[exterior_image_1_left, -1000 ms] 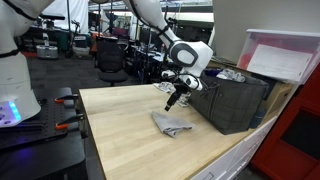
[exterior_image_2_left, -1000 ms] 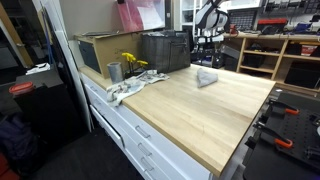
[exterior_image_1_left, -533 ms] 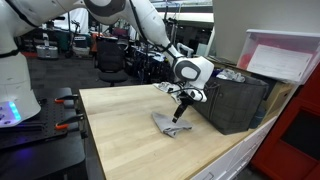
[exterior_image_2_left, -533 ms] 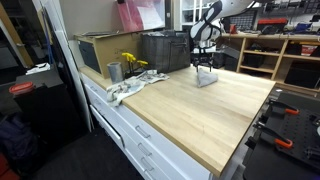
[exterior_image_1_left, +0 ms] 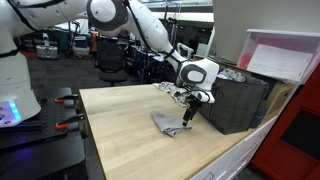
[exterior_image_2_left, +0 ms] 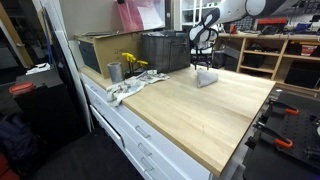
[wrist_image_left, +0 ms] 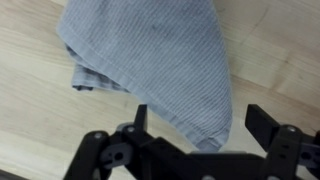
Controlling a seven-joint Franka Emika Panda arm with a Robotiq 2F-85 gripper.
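grey cloth point(wrist_image_left: 160, 60), the folded one, where does it lie?

– flat on the wooden table point(exterior_image_1_left: 115, 135), well out in the bare part of the top, in both exterior views point(exterior_image_2_left: 207, 78). a dark crate point(exterior_image_1_left: 235, 100) stands near it, towards the wall

and the claw?

– the gripper point(wrist_image_left: 200, 125) hangs right over it with its jaws spread wide and nothing between them held. in the wrist view the bulk of the cloth lies ahead of the fingers, and only its pointed corner reaches back into the gap, nearer one finger point(wrist_image_left: 140, 118) than the other. in an exterior view the gripper point(exterior_image_1_left: 188, 118) points down at the edge of the cloth on the crate's side. whether the tips touch the fabric, i cannot tell

what could go wrong from here?

– my guess: the jaws straddle the corner, not the middle, so a pinch here may catch only a thin layer and let it slip out. the cloth is folded over itself, so one layer could lift while the rest drags or falls open. coming lower, the hard tips could press into the wood. and the crate is close to the wrist, so a sideways swing could knock it

anything else close by?

– no, the cup point(exterior_image_2_left: 114, 71) and the white rag point(exterior_image_2_left: 125, 90) are well apart, at the far end of the top
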